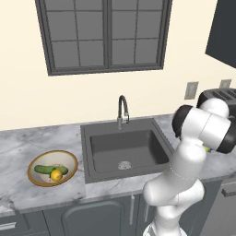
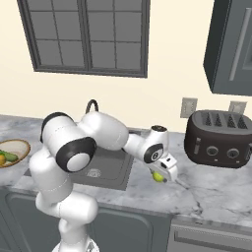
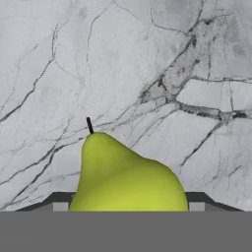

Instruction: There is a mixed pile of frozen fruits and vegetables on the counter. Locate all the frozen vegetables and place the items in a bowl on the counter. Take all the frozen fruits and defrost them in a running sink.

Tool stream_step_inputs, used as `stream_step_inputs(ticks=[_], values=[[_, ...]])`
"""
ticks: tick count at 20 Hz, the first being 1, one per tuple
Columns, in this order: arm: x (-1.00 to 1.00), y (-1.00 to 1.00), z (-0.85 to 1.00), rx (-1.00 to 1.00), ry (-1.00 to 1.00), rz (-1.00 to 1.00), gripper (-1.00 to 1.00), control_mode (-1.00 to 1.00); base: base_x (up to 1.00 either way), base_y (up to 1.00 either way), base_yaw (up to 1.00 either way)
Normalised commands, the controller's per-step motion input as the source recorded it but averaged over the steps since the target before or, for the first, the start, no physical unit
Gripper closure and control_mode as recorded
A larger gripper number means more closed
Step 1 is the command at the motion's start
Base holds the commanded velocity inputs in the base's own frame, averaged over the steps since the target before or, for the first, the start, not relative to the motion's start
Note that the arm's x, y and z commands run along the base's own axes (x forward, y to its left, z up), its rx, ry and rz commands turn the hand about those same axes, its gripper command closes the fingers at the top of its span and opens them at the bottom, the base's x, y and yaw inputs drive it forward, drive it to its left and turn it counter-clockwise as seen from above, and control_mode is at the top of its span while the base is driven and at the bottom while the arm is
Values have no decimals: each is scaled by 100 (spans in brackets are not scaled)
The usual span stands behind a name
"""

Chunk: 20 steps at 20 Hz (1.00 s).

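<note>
A yellow-green pear [image 3: 125, 179] with a short dark stem is seen lying on the veined marble counter [image 3: 147, 74], right up against the gripper [image 2: 158, 177] in the hand view. Whether the claw is clamped on it or just sitting around it can't be told, the fingertips are cropped off. From the right base view the gripper is held low over the counter between the sink [image 1: 124, 150] and a dark toaster [image 2: 219, 139], with the pear seen at its tip. Over on the left, the bowl [image 1: 69, 159] is sat beside the sink with a cucumber [image 1: 46, 169] and a small yellow-orange round item [image 1: 56, 175] in it
</note>
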Motion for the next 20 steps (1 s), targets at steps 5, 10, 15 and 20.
stream_step_inputs(ticks=[5, 10, 15, 20], values=[[0, 10, -1, 0, 0, 0, 100, -100, 0, 0, 0], [-8, 58, 7, -1, 1, 14, 100, -100, 0, 0, 0], [-21, 56, 42, -1, 0, 19, 100, -100, 0, 0, 0], [-25, 65, 52, -3, 0, 19, 100, -100, 0, 0, 0]])
